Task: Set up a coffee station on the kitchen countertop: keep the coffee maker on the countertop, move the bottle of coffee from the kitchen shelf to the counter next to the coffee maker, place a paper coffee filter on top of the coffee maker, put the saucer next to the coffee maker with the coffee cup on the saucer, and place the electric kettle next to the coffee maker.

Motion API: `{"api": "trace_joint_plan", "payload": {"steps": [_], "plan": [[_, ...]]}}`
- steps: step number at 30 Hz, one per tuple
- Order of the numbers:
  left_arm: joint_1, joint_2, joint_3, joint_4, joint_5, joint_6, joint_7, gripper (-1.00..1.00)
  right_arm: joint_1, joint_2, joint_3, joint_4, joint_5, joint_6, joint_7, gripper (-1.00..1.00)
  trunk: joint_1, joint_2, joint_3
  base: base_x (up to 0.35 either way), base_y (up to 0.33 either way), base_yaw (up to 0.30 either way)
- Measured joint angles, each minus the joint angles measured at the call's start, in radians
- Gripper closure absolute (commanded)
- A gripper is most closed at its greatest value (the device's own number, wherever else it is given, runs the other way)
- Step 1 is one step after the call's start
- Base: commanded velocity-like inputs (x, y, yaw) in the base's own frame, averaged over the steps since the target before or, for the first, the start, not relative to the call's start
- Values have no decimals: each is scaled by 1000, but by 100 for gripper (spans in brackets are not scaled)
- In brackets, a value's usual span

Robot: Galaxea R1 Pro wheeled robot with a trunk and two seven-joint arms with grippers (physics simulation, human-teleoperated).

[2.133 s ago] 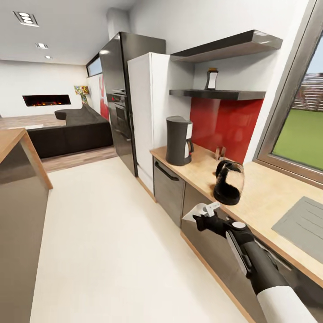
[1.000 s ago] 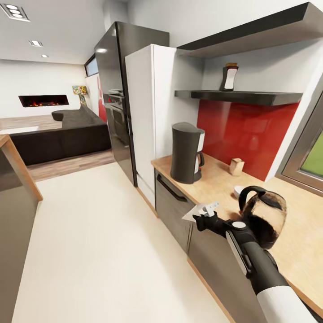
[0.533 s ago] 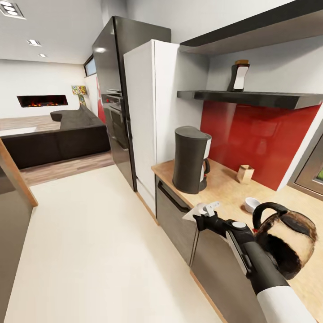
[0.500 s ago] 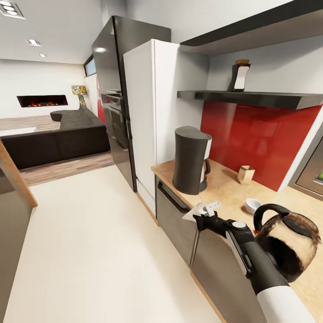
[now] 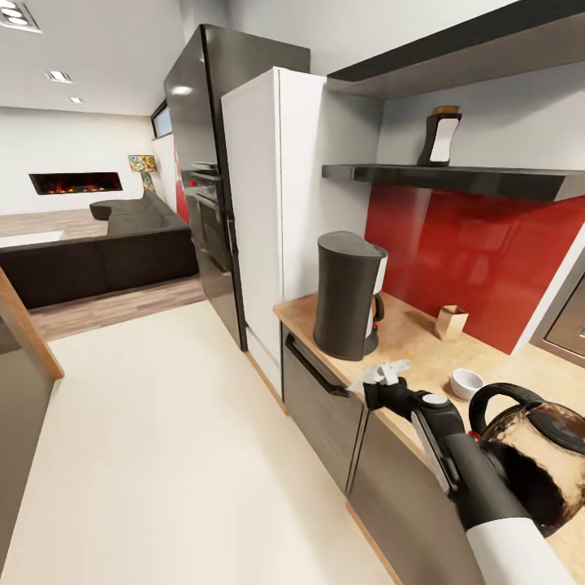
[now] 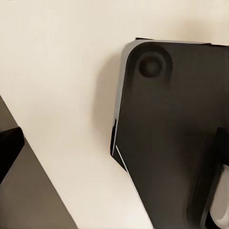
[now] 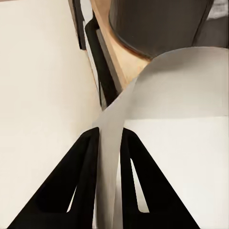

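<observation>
Item: paper coffee filter (image 7: pixel 157 119), white, thin, pinched edge-on between the two dark fingers of my right claw (image 5: pixel 382 379); the claw is pressed together on the sheet.

Position: held in the air above the front edge of the counter (image 5: pixel 422 349), near its fridge-side end, just short of the coffee maker (image 5: pixel 348 294).

Destination: the coffee maker's flat top, which sits higher than my claw at present. Judgement: raise the filter above that top first, then carry it across level and centre it before letting go, so the paper does not catch the side or slide off.

Nearby: coffee cup (image 5: pixel 466 383) on the counter, toward the back wall side; electric kettle (image 5: pixel 536 465) closer along the counter; small tan box (image 5: pixel 449 322) against the red backsplash (image 5: pixel 471 252); bottle of coffee (image 5: pixel 441 138) on the kitchen shelf (image 5: pixel 455 177).

Unclear: saucer not made out. Kettle cut off at the frame edge. My left claw: cannot tell; its wrist view gives floor and a dark panel.
</observation>
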Motion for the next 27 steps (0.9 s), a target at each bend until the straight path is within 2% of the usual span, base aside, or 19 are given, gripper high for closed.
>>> {"api": "trace_joint_plan", "payload": {"steps": [1, 2, 5, 8, 10, 11, 13, 15, 16, 18, 22, 23, 27], "plan": [[0, 0, 0, 0, 0, 0, -4, -100, -6, -1, 0, -49, 3, 96, -21, 100, 0, 0, 0, 0, 0, 0], [0, 0, 0, 0, 0, 0, -5, -100, -17, -2, 0, -61, 4, 136, -42, 100, 0, 0, 0, 0, 0, 0], [0, 0, 0, 0, -1, 0, -7, -100, -41, -3, 1, -68, 12, 198, -98, 100, 0, 0, 0, 0, 0, 0], [0, 4, 0, 0, -1, 0, -8, -100, -70, -4, 1, -71, 55, 240, -153, 100, 0, 0, 0, 0, 0, 0], [0, 6, -1, 0, -1, 0, -8, -100, -93, -7, 1, -71, 114, 250, -165, 100, 0, 0, 0, 0, 0, 0], [0, 3, -2, 0, -2, 0, -8, -100, -127, -12, 2, -71, 209, 254, -165, 100, 0, 0, 0, 0, 0, 0], [0, 4, -2, 0, -4, 0, -9, -100, -162, -17, 2, -67, 278, 254, -153, 100, 0, 0, 0, 0, 0, 0], [0, 7, -2, 0, -4, 0, -9, -100, -202, -23, 2, -64, 332, 255, -120, 100, 0, 0, 0, 0, 0, 0], [0, 5, -2, 0, -4, 0, -9, -100, -240, -28, 2, -62, 367, 256, -79, 100, 0, 0, 0, 0, 0, 0], [0, 3, -4, 0, -4, 0, -9, -100, -305, -41, 2, -55, 408, 266, -14, 100, 0, 0, 0, 0, 0, 0], [1, -1, -6, 1, -5, -1, -9, -100, -421, -60, 2, -18, 463, 321, 102, 100, 0, 0, 0, 0, 0, 0], [1, 0, -7, 2, -5, -1, -9, -100, -478, -68, 2, 9, 491, 339, 158, 100, 0, 0, 0, 0, 0, 0], [1, 5, -7, 2, -4, -1, -10, -100, -580, -75, 2, 64, 544, 350, 260, 100, 0, 0, 0, 0, 0, 0]]}}
